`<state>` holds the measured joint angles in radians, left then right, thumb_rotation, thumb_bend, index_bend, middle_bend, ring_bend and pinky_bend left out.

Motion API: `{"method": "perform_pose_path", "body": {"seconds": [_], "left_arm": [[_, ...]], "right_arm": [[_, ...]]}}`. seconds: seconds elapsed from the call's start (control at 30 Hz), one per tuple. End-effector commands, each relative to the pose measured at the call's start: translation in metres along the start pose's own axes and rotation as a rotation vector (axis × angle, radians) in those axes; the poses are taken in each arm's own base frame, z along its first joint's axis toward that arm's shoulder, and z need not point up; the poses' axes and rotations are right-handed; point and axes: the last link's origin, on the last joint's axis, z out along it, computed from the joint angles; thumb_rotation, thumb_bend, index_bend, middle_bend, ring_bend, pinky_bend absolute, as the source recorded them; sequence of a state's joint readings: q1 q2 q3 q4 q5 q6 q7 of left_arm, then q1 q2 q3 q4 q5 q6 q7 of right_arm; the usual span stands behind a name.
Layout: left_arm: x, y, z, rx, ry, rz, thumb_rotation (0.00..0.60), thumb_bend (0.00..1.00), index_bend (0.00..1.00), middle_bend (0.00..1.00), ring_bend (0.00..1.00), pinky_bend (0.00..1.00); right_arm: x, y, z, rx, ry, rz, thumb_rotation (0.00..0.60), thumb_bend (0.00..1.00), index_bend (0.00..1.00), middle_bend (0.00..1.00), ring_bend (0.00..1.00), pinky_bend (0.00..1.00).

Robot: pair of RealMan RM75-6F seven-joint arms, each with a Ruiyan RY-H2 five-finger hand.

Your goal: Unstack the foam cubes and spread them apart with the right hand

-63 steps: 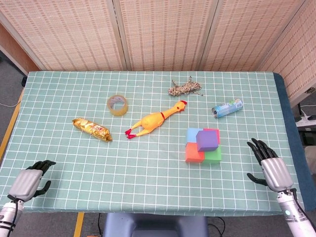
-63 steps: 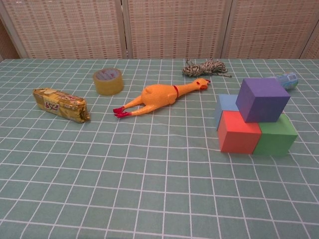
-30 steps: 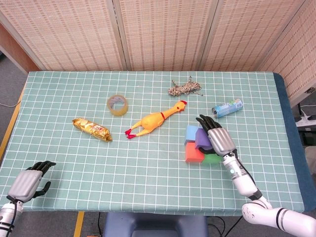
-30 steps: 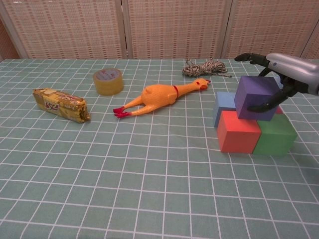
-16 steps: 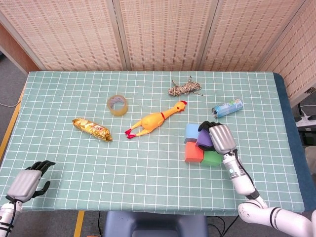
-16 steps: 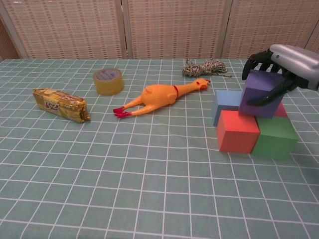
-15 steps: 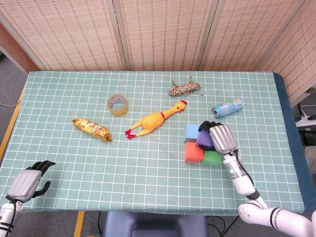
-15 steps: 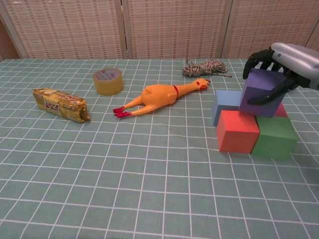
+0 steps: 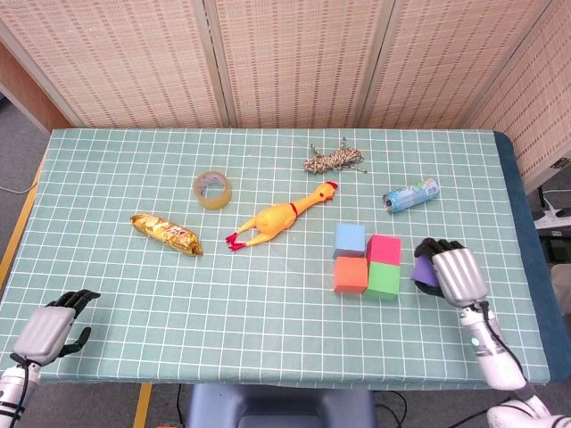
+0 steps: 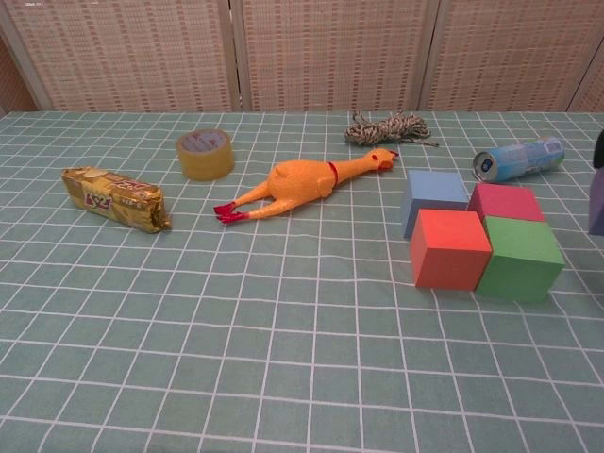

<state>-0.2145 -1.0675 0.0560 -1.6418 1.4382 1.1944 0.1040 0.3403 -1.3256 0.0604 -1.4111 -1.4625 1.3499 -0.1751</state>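
Note:
My right hand (image 9: 451,270) grips the purple foam cube (image 9: 425,271) to the right of the other cubes; in the chest view only a sliver of the purple cube (image 10: 597,202) shows at the right edge. Four cubes form a square on the table: blue (image 9: 350,240) (image 10: 432,195), pink (image 9: 384,248) (image 10: 505,202), red (image 9: 351,275) (image 10: 449,249) and green (image 9: 384,280) (image 10: 520,257). My left hand (image 9: 52,327) rests at the table's near left corner, fingers loosely apart, holding nothing.
A rubber chicken (image 9: 278,217) (image 10: 307,181) lies left of the cubes. A blue can (image 9: 410,194) (image 10: 518,159) lies behind them, a string bundle (image 9: 333,160) further back. A tape roll (image 9: 213,189) and a gold snack packet (image 9: 166,233) sit to the left.
My right hand has lifted the purple cube off the stack and carried it right, clear of the other cubes. The pink cube is now uncovered. The left hand has not moved.

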Motion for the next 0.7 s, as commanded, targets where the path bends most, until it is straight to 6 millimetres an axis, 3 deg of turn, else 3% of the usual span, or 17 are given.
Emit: {"method": "perform_pose_path", "body": {"seconds": [0.03,0.27,0.37,0.57,0.7], "left_arm": [[-0.001,0.0,0.0,0.0,-0.003,-0.001,0.6,0.47,0.2,0.19,0.18,0.39],[-0.002,0.001,0.001,-0.003,-0.01,0.004,0.6,0.47,0.2,0.19,0.18,0.39],[-0.002,0.001,0.001,-0.002,-0.012,0.002,0.6,0.47,0.2,0.19,0.18,0.39],[-0.003,0.0,0.002,0.002,-0.018,0.002,0.6,0.47,0.2,0.19,0.18,0.39],[-0.003,0.001,0.002,0.002,-0.019,0.003,0.6,0.47,0.2,0.19,0.18,0.39]], "right_arm": [[-0.005,0.019,-0.021,-0.034,-0.071,-0.049,0.6,0.12,0.52,0.58,0.6,0.79],[-0.014,0.043,-0.047,-0.01,-0.146,-0.125,0.6,0.12,0.46,0.53,0.47,0.68],[-0.018,0.052,-0.057,-0.019,-0.216,-0.152,0.6,0.12,0.39,0.42,0.37,0.61],[-0.014,0.059,-0.063,-0.05,-0.312,-0.162,0.6,0.1,0.08,0.1,0.02,0.32],[-0.01,0.056,-0.065,-0.051,-0.314,-0.127,0.6,0.09,0.0,0.01,0.0,0.23]]}}
